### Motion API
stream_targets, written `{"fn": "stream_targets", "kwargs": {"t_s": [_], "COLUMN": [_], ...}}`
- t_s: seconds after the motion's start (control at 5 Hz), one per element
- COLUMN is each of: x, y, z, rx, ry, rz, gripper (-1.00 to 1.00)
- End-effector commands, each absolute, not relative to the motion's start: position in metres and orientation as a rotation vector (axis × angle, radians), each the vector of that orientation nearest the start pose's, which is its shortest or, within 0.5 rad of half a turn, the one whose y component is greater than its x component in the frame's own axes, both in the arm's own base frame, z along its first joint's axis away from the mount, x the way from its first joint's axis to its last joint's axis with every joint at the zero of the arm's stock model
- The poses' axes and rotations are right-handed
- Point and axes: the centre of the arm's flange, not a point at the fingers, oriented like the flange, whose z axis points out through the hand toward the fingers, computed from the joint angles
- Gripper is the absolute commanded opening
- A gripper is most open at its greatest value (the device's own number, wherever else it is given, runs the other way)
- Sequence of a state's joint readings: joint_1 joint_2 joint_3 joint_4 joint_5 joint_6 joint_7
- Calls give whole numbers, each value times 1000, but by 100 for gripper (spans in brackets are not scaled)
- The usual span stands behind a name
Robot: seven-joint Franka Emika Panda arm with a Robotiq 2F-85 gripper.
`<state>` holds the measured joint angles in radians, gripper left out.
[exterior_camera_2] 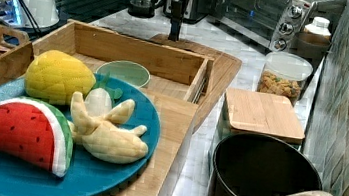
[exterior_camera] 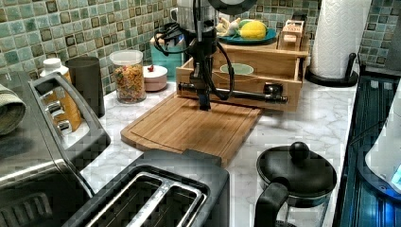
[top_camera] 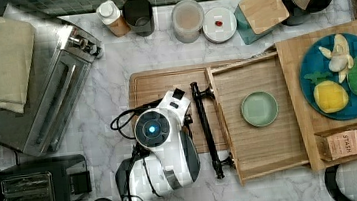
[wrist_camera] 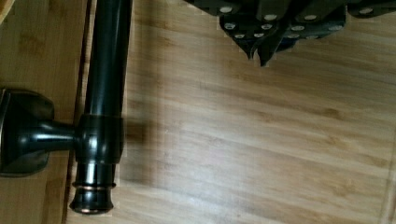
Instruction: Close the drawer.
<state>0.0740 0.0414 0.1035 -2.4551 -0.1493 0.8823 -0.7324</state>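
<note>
While the fingers press together with nothing between them, the gripper hangs tips-down over the bamboo cutting board, just on the near side of the drawer's handle in the left view.

Arm: white Panda body rising from the top view's lower edge, wrist bent over the board, black cables looping beside it. In the left view the wrist and its cables stand in front of the handle and hide a short stretch of it; the arm's upper part is cut off by the frame.

Handle: long black bar on two posts, lying just beside the gripper on the top view's right. The wrist view shows one post and one capped end; the rest runs out of frame.

Drawer: light wood, raised rims, pulled well out from the wooden box at the top view's right, its front overhanging the cutting board. A pale green dish sits on its plank bottom.

Box top: blue plate with toy fruit; in the right view the plate blocks part of the drawer's interior.
</note>
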Motion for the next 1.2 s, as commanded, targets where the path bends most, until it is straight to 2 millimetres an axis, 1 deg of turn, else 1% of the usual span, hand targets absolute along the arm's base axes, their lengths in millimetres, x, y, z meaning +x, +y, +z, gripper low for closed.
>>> {"fn": "stream_targets", "kwargs": {"t_s": [0.2,0.4,0.6,0.8,1.0,1.2], "x": [467,469,463,462,462,462], "y": [38,18,-8,-39,-69,-97], "z": [279,268,272,277,281,282], "rx": [-3217,-3205,-3201,-3186,-3177,-3195], "ry": [-417,-363,-367,-369,-358,-329], "rz": [52,82,62,105,109,63], "gripper": [-100,-100,-100,-100,-100,-100]}}
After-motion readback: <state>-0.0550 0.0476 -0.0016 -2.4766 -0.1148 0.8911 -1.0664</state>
